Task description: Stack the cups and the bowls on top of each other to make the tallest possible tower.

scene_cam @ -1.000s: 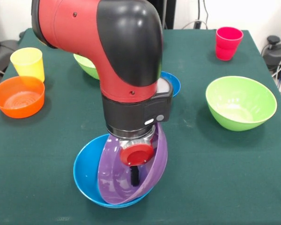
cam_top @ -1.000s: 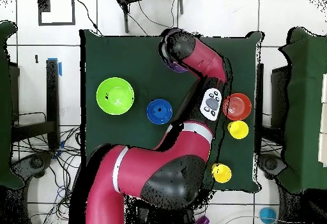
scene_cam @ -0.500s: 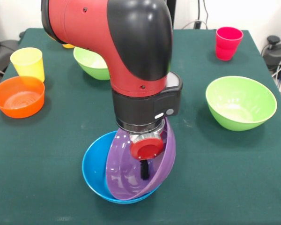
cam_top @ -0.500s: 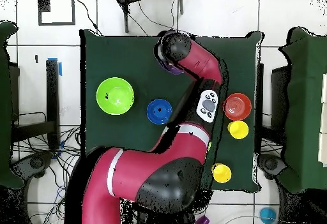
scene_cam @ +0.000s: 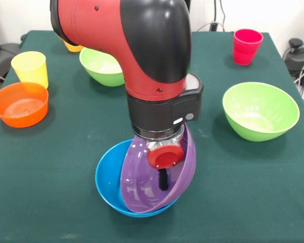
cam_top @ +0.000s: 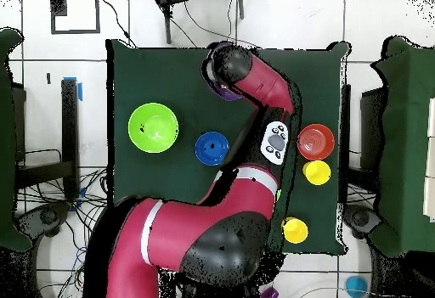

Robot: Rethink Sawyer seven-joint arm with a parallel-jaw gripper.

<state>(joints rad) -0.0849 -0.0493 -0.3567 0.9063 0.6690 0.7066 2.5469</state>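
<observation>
My gripper (scene_cam: pixel 164 183) reaches down into the wide purple bowl (scene_cam: pixel 139 188). One black finger (scene_cam: pixel 163 179) shows inside its wall, and the gripper is shut on its raised rim. The purple bowl is tilted and sits in the large blue bowl (scene_cam: pixel 108 178) near the table's front edge. Light green bowls stand at the right (scene_cam: pixel 260 110) and behind the arm (scene_cam: pixel 101 66). At the left are the small orange bowl (scene_cam: pixel 20 104) and a yellow cup (scene_cam: pixel 30 68). An orange-yellow cup (scene_cam: pixel 73 48) peeks out behind the arm, and the red cup (scene_cam: pixel 247 46) is at the back right. In the overhead view the arm hides the gripper; the small blue bowl (cam_top: pixel 211 148) shows there.
From above, a sliver of the purple bowl (cam_top: pixel 226 94) sits by the table's top edge, with a light green bowl (cam_top: pixel 153 127) to its lower left. The orange bowl (cam_top: pixel 315 142) and two yellow cups (cam_top: pixel 316 172) (cam_top: pixel 295 230) line the right side.
The arm has shifted to the right in the front view, taking the purple and blue bowls along. The back green bowl and the orange-yellow cup now show behind it.
</observation>
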